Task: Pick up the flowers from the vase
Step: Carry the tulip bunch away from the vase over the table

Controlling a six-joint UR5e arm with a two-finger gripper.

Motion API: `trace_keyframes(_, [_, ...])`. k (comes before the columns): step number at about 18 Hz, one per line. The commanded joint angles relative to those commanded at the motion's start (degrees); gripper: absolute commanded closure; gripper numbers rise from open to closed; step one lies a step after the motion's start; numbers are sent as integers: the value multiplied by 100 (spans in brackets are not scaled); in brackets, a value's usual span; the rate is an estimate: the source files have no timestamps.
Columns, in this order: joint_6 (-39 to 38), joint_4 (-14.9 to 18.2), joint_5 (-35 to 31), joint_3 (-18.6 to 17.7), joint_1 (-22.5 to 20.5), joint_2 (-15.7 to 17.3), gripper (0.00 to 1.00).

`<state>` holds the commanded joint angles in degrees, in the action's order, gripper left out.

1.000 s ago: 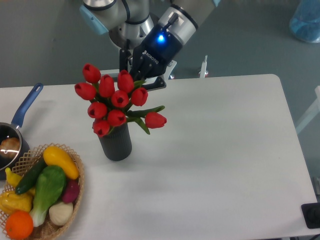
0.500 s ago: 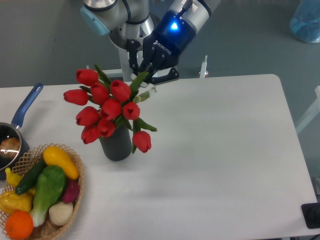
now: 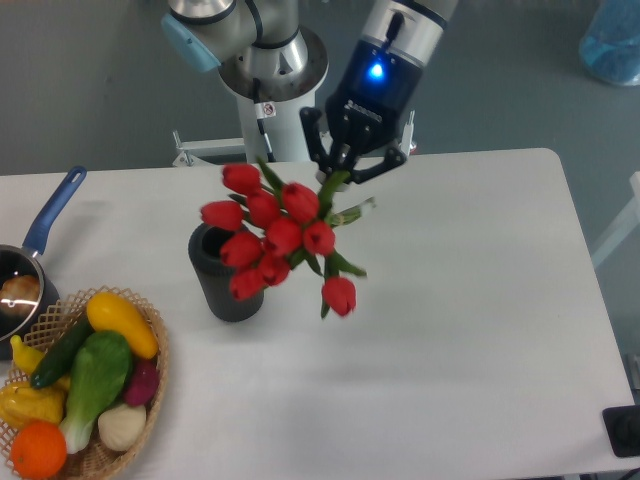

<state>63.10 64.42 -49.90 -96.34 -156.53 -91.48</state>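
The flowers [image 3: 280, 238], a bunch of red tulip buds with green stems and leaves, hang in the air to the right of the vase, clear of its mouth. My gripper [image 3: 345, 168] is shut on the stems at the bunch's upper right, above the table's far edge. The vase [image 3: 224, 272], a dark ribbed cylinder, stands upright on the white table with its round mouth open to view. Some buds overlap its right side in the picture.
A wicker basket [image 3: 140, 410] of vegetables and fruit sits at the front left corner. A saucepan with a blue handle [image 3: 52, 211] lies at the left edge. The arm's base [image 3: 265, 70] stands behind the table's far edge.
The bunch has moved right with the gripper. The vase's mouth, covered before, now shows. The vase stayed put.
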Motion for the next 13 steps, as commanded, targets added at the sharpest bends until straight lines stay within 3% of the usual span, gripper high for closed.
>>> trace_keyframes(7, [711, 9, -1257, 45, 114, -291, 100])
trace_keyframes(13, [791, 0, -2030, 212, 360, -554, 100])
